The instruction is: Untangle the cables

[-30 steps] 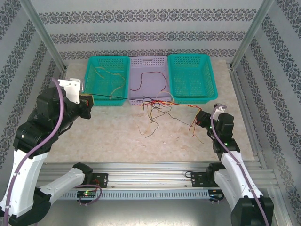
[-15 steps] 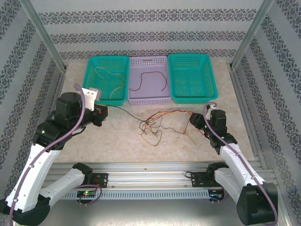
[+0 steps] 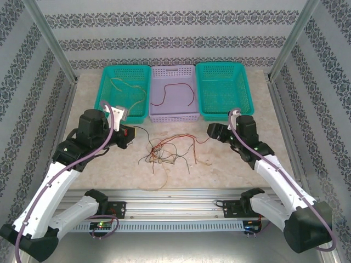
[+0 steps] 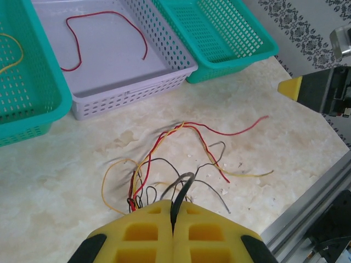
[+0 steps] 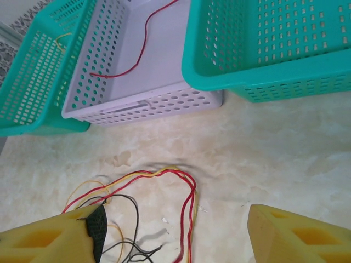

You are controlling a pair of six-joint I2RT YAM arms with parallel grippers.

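Lying btw L gripper [image 4: 174, 211] & R gripper [image 3: 214, 131] on beige marble-look desk [image 3: 219, 171]: tangled thin yellow/red/black cables [image 3: 167, 150]. L gripper pinched tight on black cable [image 4: 184, 183]; R gripper wide apart, holding nothing. Patterned-wallpaper walls [image 3: 164, 33] around.

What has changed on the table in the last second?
Both claws moved inward: the left claw, shut on a black cable, went right; the right claw went left and now stands open. The cable tangle slackened and bunched up. The baskets and the cables inside stayed put.

Bright, even, diffuse lighting from above. Faint soft shadows under cables [image 4: 145, 167] on worktop [image 4: 55, 164]. Focus sharp throughout.
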